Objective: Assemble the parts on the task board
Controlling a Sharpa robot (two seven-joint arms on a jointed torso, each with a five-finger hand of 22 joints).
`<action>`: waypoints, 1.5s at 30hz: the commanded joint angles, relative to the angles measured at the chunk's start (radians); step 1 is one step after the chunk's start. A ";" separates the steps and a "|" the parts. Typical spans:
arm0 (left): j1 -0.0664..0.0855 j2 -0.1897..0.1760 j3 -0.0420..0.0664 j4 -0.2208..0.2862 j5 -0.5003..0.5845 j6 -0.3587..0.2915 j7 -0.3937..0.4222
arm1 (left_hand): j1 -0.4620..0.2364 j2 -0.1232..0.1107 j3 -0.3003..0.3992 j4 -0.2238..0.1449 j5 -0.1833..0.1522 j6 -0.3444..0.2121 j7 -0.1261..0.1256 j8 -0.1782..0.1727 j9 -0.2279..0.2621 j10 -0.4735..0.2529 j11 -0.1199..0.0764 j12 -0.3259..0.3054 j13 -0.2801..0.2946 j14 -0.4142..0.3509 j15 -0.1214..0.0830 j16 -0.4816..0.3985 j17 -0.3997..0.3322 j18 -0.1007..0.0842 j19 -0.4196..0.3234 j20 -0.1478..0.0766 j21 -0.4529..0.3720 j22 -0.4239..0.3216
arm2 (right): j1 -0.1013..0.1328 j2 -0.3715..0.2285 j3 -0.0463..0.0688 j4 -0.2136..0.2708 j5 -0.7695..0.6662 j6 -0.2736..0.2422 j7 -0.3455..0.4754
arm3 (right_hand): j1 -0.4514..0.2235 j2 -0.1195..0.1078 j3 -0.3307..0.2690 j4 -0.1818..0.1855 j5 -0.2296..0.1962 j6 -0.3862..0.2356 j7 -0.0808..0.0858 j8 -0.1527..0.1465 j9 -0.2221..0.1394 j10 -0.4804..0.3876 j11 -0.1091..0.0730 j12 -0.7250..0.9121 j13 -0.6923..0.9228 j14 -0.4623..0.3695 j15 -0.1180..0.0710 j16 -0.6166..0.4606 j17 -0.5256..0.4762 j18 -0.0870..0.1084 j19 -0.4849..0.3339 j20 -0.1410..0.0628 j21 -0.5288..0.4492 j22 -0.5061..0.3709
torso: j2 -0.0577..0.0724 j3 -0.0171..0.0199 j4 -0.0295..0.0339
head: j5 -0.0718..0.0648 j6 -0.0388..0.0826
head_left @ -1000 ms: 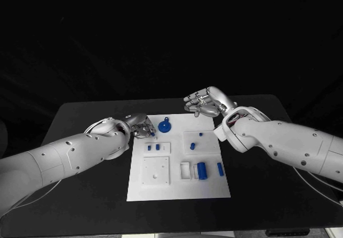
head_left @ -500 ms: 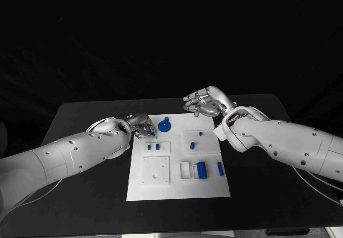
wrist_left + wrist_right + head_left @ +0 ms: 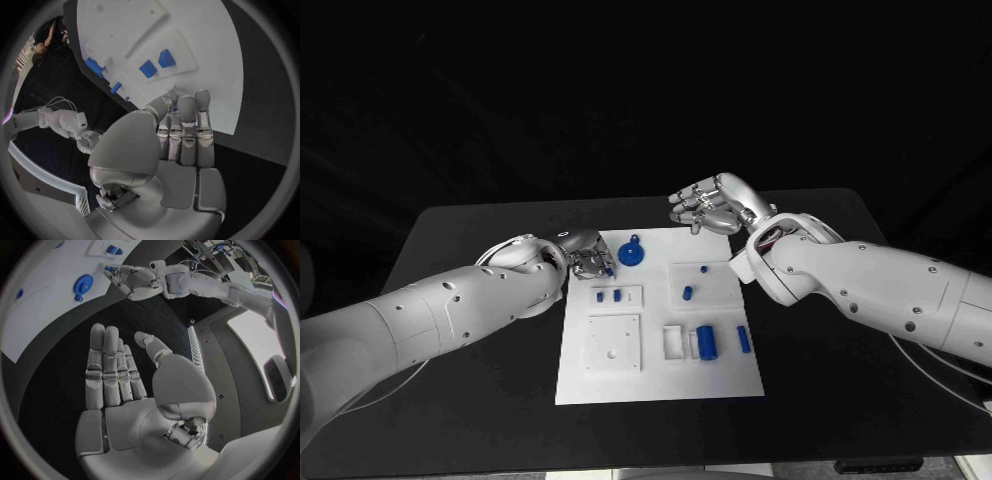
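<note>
At the board's 11 o'clock corner in the head view, the left hand sits with fingers curled down over a small blue part; whether it pinches that part cannot be told. The round blue part lies just beside the hand, at its 3 o'clock. Risk: a lateral move could knock this round part, or release the small part off its seat. The right hand hovers beyond the board's 12 o'clock edge, well apart from all parts.

In the left wrist view, the left hand's fingers are held together, tips at the board edge, a blue sliver between them. Two blue pegs stand in a recess beyond the fingertips.

In the right wrist view, the right hand is flat, fingers extended, holding nothing. Risk here is low.
</note>
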 commanded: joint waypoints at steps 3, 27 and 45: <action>0.001 0.004 0.000 0.001 -0.010 0.040 -0.008 | -0.006 0.001 0.006 0.002 0.005 0.019 0.017 0.003 0.001 0.005 -0.001 -0.004 0.001 0.002 -0.003 0.000 -0.001 0.012 -0.004 -0.005 0.005 0.020 | -0.001 0.001 0.000 0.002 -0.001 0.009 0.011 | -0.004 -0.009 0.006 -0.002 0.004 0.005 0.002 -0.004 -0.001 0.004 0.001 -0.005 -0.001 -0.004 0.005 0.002 -0.001 0.016 -0.004 0.006 0.006 0.001 | 0.000 -0.0004 0.0009 | -0.001 -0.001; 0.001 0.017 -0.002 -0.008 -0.012 0.064 -0.006 | -0.007 0.002 0.007 0.001 0.006 0.018 0.017 0.003 0.001 0.004 -0.001 -0.004 0.001 0.002 -0.002 -0.002 -0.002 0.013 -0.004 -0.004 0.004 0.020 | -0.001 0.001 0.000 0.003 -0.001 0.009 0.011 | -0.003 -0.009 0.009 -0.001 0.004 0.006 0.002 -0.004 -0.001 0.004 0.001 -0.005 -0.001 -0.004 0.005 0.002 -0.001 0.017 -0.004 0.006 0.004 0.010 | 0.000 -0.0004 0.0009 | 0.000 -0.004; 0.001 0.034 -0.024 -0.015 -0.093 0.025 -0.001 | -0.005 0.000 0.008 -0.002 0.012 0.013 0.019 0.003 0.000 0.001 0.000 -0.004 0.001 -0.001 -0.002 -0.004 -0.002 0.014 -0.007 -0.004 0.005 0.021 | -0.001 -0.001 0.000 0.005 -0.001 0.009 0.011 | -0.003 -0.009 0.009 -0.001 0.004 0.006 0.002 -0.004 -0.001 0.004 0.001 -0.005 -0.001 -0.004 0.005 0.002 -0.001 0.017 -0.004 0.006 0.004 0.010 | 0.000 0.0001 0.0004 | -0.005 -0.007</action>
